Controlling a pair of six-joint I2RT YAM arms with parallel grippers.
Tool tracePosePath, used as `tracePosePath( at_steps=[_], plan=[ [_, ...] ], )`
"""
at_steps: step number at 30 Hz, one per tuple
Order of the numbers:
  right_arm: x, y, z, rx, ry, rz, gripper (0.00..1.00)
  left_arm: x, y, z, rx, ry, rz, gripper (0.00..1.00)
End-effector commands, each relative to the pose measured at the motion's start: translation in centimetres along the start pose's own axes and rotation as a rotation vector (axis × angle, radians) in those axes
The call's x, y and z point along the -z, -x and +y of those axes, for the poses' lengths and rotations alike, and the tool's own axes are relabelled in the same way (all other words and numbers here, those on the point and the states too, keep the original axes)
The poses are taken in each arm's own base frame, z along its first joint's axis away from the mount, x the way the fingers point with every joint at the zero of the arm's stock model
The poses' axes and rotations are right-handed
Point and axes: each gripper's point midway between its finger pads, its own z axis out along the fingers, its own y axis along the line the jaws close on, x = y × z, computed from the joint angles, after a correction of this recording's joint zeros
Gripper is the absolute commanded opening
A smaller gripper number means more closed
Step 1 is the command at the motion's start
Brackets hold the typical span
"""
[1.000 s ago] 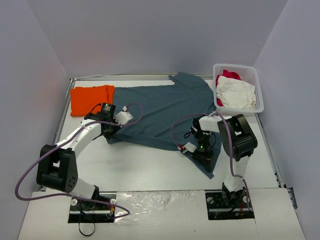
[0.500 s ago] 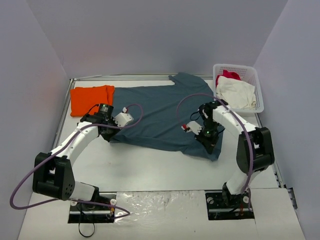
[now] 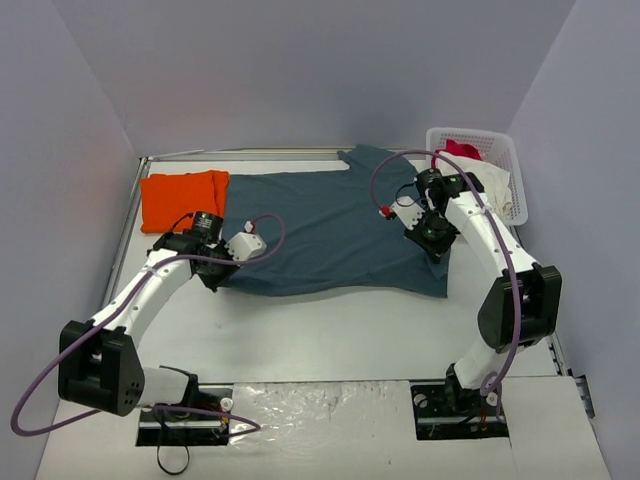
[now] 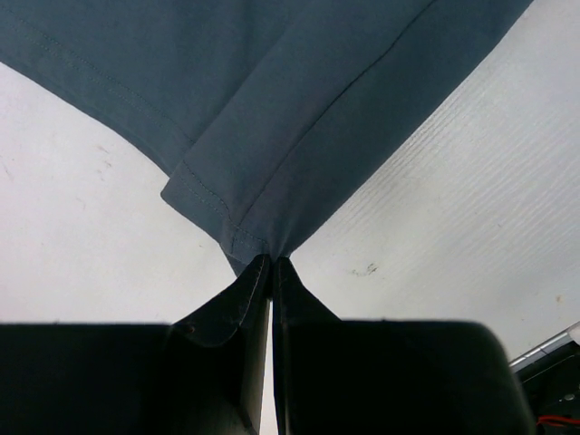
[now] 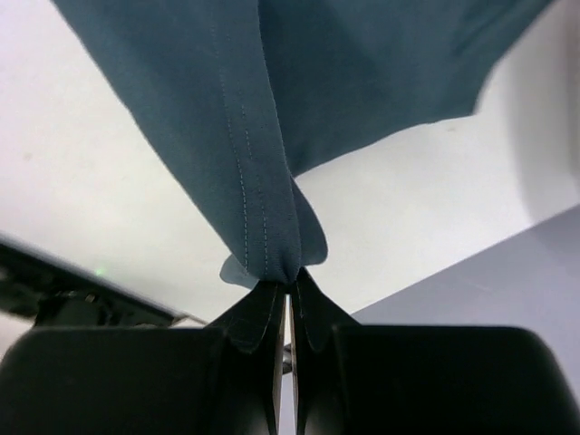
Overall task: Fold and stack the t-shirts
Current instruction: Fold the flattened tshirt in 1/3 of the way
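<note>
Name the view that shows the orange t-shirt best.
Top external: the orange t-shirt lies whole at far left, beside the slate-blue t-shirt. Neither wrist view shows it; of the shirts, they catch only the slate-blue one.

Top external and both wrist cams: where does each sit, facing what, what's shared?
Top external: above and behind the bases, looking down at the table; both arms, slate-blue t-shirt, orange t-shirt.
Left wrist: on the left arm, looking along the left pincer, shut on the shirt's hemmed corner.
Right wrist: on the right arm, looking along the right pincer, shut on a stitched edge.
Shared: all see the slate-blue t-shirt.
</note>
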Motion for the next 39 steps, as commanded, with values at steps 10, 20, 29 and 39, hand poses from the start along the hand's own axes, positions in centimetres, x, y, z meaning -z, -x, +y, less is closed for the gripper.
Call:
tracePosePath(
  at_steps=[10, 20, 29, 39],
  plan=[
    [-0.4, 5.3, -6.4, -0.033, -0.2, 0.012, 0.0, 0.6, 1.4, 4.1, 0.07, 0.194, -0.019, 0.03],
    [-0.9, 10.6, -8.4, -0.003, -0.277, 0.002, 0.0, -1.2, 2.7, 8.5, 0.071, 0.25, 0.079, 0.02],
    [-2.6, 12.2, -10.4, 0.004, -0.316, 0.043, 0.0, -3.9, 3.5, 10.8, 0.072, 0.242, 0.12, 0.02],
    [-5.8, 13.8, -12.5, -0.04, -0.341, 0.052, 0.0, -7.1, 3.1, 12.9, 0.105, 0.283, 0.183, 0.02]
  ],
)
